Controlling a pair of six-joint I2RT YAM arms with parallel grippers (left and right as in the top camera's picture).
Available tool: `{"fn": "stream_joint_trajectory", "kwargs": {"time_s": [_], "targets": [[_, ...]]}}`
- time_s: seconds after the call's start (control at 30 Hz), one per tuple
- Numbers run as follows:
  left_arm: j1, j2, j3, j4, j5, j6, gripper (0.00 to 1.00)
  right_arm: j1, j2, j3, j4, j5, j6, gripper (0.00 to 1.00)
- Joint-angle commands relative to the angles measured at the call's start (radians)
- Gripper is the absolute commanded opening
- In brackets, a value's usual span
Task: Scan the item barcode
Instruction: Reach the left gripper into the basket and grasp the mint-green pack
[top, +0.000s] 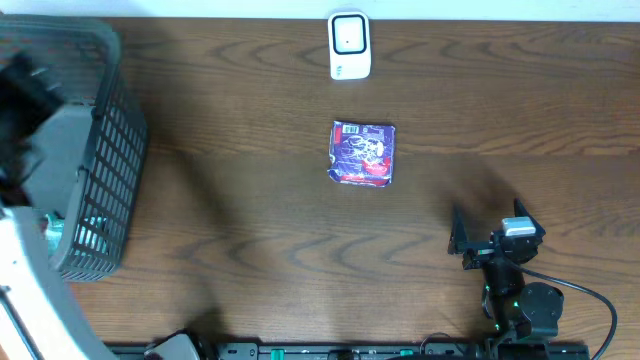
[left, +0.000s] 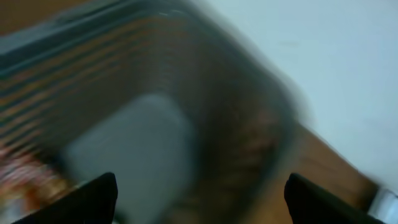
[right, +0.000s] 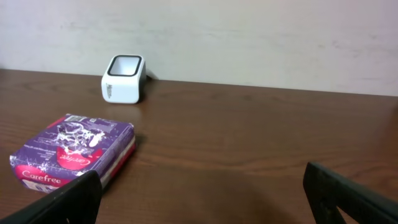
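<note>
One wooden table (top: 250, 230): dark brown grain, it fills the overhead view and carries everything below.
Basket (top: 112, 170): dark grey mesh, at the table's left edge, well apart from the other things. Something pale shows through its lower wall; I cannot tell what it is.
Left arm (top: 20, 270): white and grey, reaching up over the basket from the near left corner.
Left gripper (left: 202, 186): hangs above the basket's opening. Its wrist view is badly blurred, but the two black fingers (left: 99, 196) stand wide apart at the frame's bottom corners with nothing between them.
Right gripper (right: 200, 177): low over the table at the near right, pointed toward the far wall. Its fingers (right: 68, 199) are spread fully and hold nothing.
Pad pack (top: 362, 153): a purple soft pack with a pink band reading "Carefree", lying flat on the table's middle, well apart from both grippers. A small white label sits near its far edge.
Barcode scanner (top: 349, 45): a small white block with a dark-rimmed window, standing by the far edge of the table, beyond the pack and apart from it.
</note>
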Motion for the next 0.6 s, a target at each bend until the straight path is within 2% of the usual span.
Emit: {"fn": "stream_joint_trajectory", "kwargs": {"time_s": [0.0, 0.13, 0.4, 0.57], "targets": [[0.14, 0.048, -0.064, -0.014, -0.057, -0.102, 0.86, -0.01, -0.003, -0.002, -0.003, 0.004, -0.012, 0.99], [0.208, 0.132, -0.143, -0.045, -0.097, -0.194, 0.86, -0.01, -0.003, -0.002, -0.003, 0.004, -0.012, 0.99], [0.19, 0.323, -0.273, -0.078, -0.17, -0.267, 0.86, -0.01, -0.003, -0.002, -0.003, 0.004, -0.012, 0.99], [0.169, 0.432, -0.325, -0.078, -0.301, -0.306, 0.86, -0.01, -0.003, -0.002, -0.003, 0.004, -0.012, 0.99]]}}
